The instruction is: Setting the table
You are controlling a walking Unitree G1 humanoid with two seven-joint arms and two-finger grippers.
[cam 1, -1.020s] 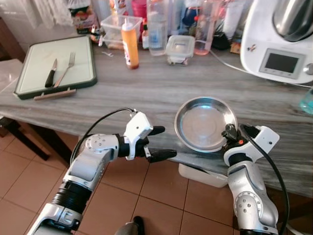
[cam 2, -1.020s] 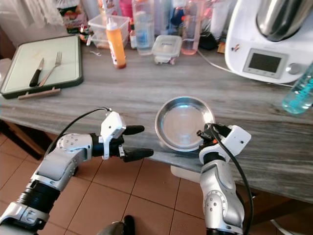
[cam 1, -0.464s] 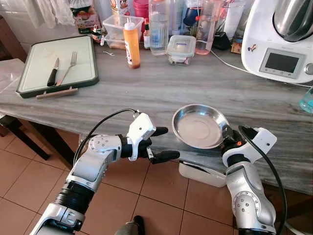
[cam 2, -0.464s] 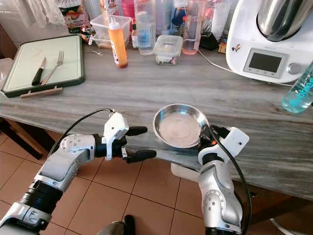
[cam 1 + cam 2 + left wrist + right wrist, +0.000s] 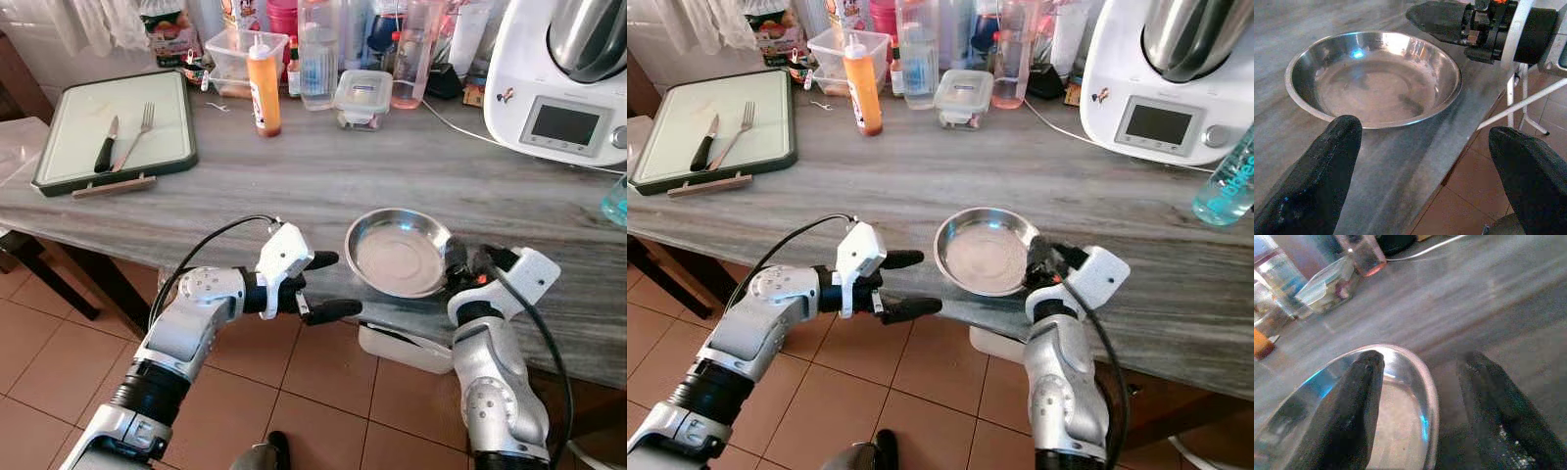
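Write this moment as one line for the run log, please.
task: setting the table | right end effector: open, fingers astride rim of steel bowl | left end effector: open, beside the bowl | bowl: on counter near front edge

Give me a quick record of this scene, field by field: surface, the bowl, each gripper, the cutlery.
surface: grey wood-grain counter
bowl: steel bowl, near the counter's front edge
right gripper: right gripper, open, one finger inside the bowl's rim and one outside
left gripper: left gripper, open, beside the bowl over the counter's edge, holding nothing
cutlery: knife and fork on the green-rimmed board, far left
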